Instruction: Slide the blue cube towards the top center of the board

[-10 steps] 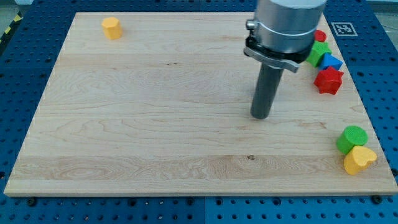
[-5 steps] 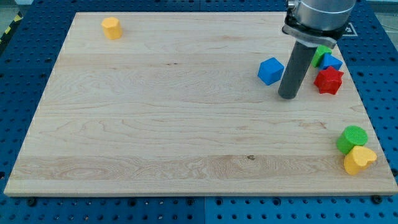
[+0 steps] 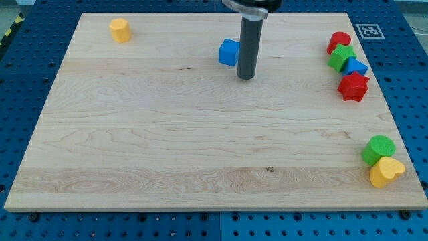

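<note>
The blue cube sits on the wooden board a little right of the middle, near the view's top. My tip rests on the board just right of the cube and slightly below it, and the rod stands against the cube's right side. The rod rises out of the top of the view.
A yellow block lies at the top left. At the right edge stand a red block, a green block, a small blue block and a red star-shaped block. At the bottom right are a green cylinder and a yellow heart-shaped block.
My tip has swept from the right side to near the view's top centre. The blue cube has slid left and up with it, from beside the right-hand blocks to near the top centre.
</note>
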Tool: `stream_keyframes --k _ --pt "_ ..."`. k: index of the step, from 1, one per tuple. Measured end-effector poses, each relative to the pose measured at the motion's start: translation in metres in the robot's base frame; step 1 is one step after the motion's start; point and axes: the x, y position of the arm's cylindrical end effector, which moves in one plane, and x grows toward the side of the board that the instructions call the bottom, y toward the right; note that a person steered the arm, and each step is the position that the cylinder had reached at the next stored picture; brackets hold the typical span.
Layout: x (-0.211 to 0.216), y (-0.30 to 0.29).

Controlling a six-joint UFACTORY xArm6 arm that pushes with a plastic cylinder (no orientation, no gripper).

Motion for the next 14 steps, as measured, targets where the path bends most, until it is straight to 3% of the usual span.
stream_keyframes --k 1,2,3,6,8,9,12,14 --pt "-0.020 -0.032" --pt "-0.066 -0.036" --pt "-0.084 -0.037" --pt "-0.065 -0.037" --pt "0.003 -0.005" --pt "-0.006 0.024" --pt "-0.064 0.010" --pt "-0.056 0.064"
